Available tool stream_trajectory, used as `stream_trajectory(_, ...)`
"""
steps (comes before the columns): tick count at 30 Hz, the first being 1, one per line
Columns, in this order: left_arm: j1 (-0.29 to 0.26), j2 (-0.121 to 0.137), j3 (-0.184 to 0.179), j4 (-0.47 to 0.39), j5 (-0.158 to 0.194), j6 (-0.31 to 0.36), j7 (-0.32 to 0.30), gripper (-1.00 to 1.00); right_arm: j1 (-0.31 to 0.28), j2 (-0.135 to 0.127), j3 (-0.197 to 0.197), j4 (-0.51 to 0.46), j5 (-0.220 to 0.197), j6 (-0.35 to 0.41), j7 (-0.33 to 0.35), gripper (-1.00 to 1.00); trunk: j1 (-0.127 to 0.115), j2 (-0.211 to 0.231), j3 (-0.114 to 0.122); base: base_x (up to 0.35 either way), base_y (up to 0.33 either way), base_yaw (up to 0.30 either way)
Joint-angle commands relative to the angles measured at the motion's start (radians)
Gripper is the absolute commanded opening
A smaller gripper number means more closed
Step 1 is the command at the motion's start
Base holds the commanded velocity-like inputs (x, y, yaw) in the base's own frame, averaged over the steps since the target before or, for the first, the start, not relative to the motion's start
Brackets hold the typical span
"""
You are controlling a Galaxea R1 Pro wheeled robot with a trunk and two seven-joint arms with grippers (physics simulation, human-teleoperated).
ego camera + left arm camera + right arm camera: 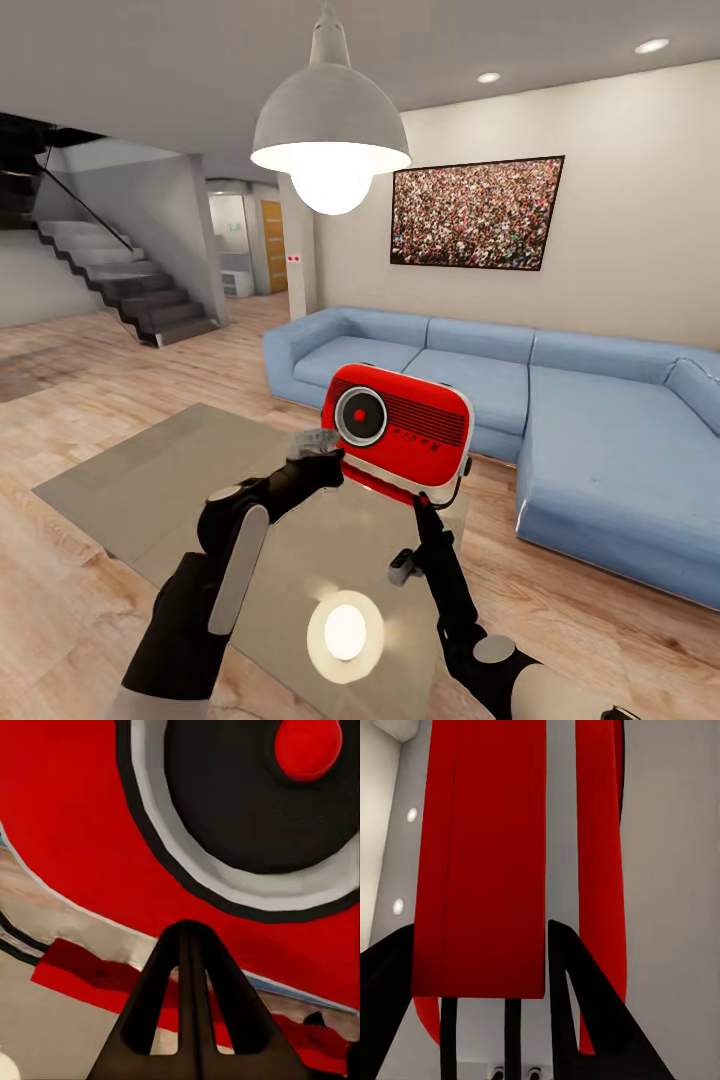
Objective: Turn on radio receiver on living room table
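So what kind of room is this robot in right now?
Most likely a home living room: a blue L-shaped sofa, a low glass-topped table, a framed crowd picture on the wall, and a staircase beyond.

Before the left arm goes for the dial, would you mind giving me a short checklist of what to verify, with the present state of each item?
1. Radio receiver lifted off the table: ok, it is held up above the glass top, front facing the head camera.
2. Right gripper holding it: ok, the fingers sit on either side of the red handle from below.
3. Left gripper shut for a poke: ok, its fingers are together.
4. Left gripper aimed at the dial: not ok, the tip points at the red face below the dial.
5. Contact with the radio: cannot tell.
6. Radio already on: cannot tell, no light or indicator is readable.
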Motion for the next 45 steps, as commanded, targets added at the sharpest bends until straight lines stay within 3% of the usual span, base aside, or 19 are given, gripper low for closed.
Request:
stream_trajectory(1, -0.012, 0.0, 0.0, 0.0, 0.0, 0.016, 0.0, -1.0, 0.0, 0.0, -0.001, 0.0, 0.002, -0.001, 0.0, -1.0, 0.0, 0.0, 0.0, 0.0, 0.0, 0.0)
stream_trajectory(11, -0.104, 0.0, 0.0, 0.004, 0.0, 0.06, -0.001, -1.0, 0.0, 0.0, 0.001, 0.0, 0.003, -0.001, 0.0, -1.0, 0.0, 0.0, 0.0, 0.0, 0.0, 0.0)
stream_trajectory(20, -0.163, 0.0, 0.0, 0.088, 0.0, 0.06, 0.0, -1.0, 0.0, 0.0, 0.003, 0.0, 0.004, -0.001, 0.0, -1.0, 0.0, 0.0, 0.0, 0.0, 0.0, 0.0)
stream_trajectory(27, -0.195, 0.0, -0.001, 0.176, 0.096, 0.057, 0.0, -1.0, 0.0, 0.0, 0.003, 0.0, 0.004, -0.001, 0.0, -1.0, 0.0, 0.0, 0.0, 0.0, 0.0, 0.0)
stream_trajectory(30, -0.232, 0.0, -0.001, 0.236, 0.107, 0.053, -0.01, -1.0, 0.0, 0.001, 0.003, 0.0, 0.004, -0.001, 0.0, -1.0, 0.0, 0.0, 0.0, 0.0, 0.0, 0.0)
stream_trajectory(36, -0.254, 0.0, -0.002, 0.249, 0.116, 0.054, -0.018, -1.0, 0.0, 0.002, 0.004, 0.0, 0.005, -0.001, 0.0, -1.0, 0.0, 0.0, 0.0, 0.0, 0.0, 0.0)
stream_trajectory(39, -0.264, 0.0, -0.002, 0.251, 0.18, 0.052, -0.017, -1.0, 0.0, 0.005, 0.006, 0.0, 0.005, -0.001, -0.001, -1.0, 0.0, 0.0, 0.0, 0.0, 0.0, 0.0)
stream_trajectory(45, -0.271, 0.0, -0.002, 0.284, 0.207, 0.049, -0.026, -1.0, 0.0, 0.008, 0.007, 0.0, 0.005, 0.0, -0.001, -1.0, 0.0, 0.0, 0.0, 0.0, 0.0, 0.0)
